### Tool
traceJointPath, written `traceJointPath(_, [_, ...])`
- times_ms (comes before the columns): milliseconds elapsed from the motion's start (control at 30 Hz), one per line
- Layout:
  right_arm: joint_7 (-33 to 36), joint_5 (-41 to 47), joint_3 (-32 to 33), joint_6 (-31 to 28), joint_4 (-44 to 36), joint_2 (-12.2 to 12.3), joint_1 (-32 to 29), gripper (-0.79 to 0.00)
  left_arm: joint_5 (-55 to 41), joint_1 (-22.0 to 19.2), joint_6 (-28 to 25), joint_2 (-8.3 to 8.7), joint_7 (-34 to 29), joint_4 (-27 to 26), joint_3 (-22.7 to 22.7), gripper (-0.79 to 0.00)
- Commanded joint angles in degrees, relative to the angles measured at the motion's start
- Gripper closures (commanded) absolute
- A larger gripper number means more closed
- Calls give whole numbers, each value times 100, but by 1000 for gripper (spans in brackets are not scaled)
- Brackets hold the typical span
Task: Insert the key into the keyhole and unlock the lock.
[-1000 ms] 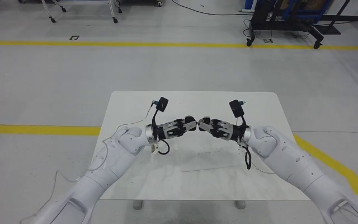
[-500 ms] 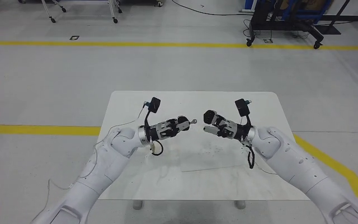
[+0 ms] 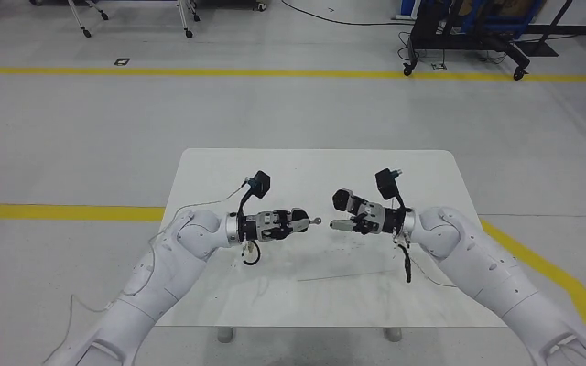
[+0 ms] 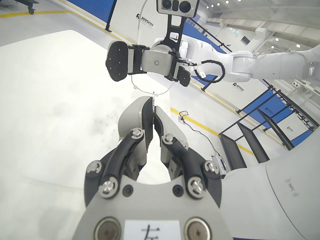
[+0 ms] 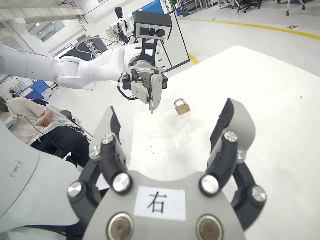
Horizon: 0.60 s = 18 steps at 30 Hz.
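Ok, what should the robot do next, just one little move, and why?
Probably bring the open right jaws across to the key in the left jaws and grip it. The padlock lies loose on the white table, while the left jaws pinch the thin silver key up in the air. Gripping the key with the right jaws would likely let the left jaws release it.

Most of key (image 4: 153, 97) hidden inside left tool (image 4: 153, 104).

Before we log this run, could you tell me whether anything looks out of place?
The padlock sits loose on the table, while the left gripper pinches the key in the air and the right gripper is open, empty. Dark specks dot the tabletop.
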Motion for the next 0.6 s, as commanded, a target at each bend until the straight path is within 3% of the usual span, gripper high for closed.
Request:
traceJointPath(0, [240, 5, -59, -103, -35, -13, 1, -329, -43, -33, 0, 1, -21, 10, 44, 0])
traceJointPath(567, [1427, 1062, -132, -111, -139, 3, 108, -246, 39, -257, 0, -41, 125, 158, 351, 0])
